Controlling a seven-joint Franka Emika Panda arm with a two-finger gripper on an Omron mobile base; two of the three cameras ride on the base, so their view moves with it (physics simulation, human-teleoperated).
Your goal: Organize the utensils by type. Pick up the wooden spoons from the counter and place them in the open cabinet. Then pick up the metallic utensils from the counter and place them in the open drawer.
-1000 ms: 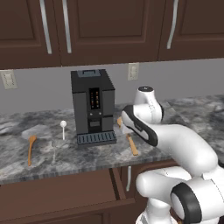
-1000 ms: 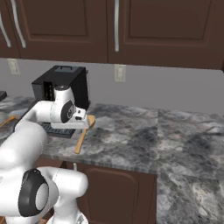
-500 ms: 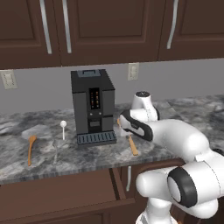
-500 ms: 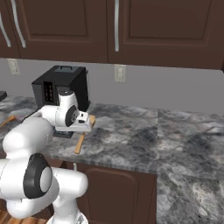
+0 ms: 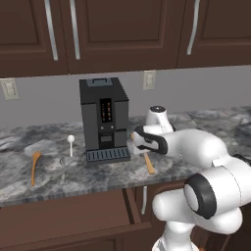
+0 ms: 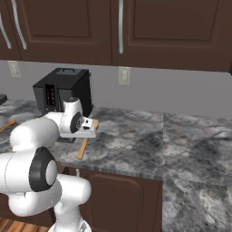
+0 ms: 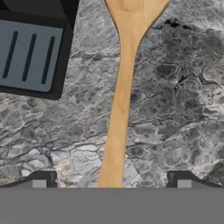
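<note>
My two base cameras look forward and down from behind either side of the claw (image 7: pixel 111 180), sharing the counter (image 6: pixel 136 136), while my hand camera stares closely down beneath it.

I can read no text, label or number anywhere; the coffee machine (image 5: pixel 104 119) front shows only tiny illegible marks.

Black coffee machine (image 5: pixel 104 117); white wall outlets (image 5: pixel 149 79).

Black boxy coffee machine (image 5: pixel 104 119) on grey marbled stone counter (image 5: pixel 206 122), orange wooden spoon (image 5: pixel 148 163) beside its tray, slimmer wooden spoon (image 5: pixel 34 167) far left, small silvery round-bowled spoon (image 5: pixel 71 144) between.
</note>
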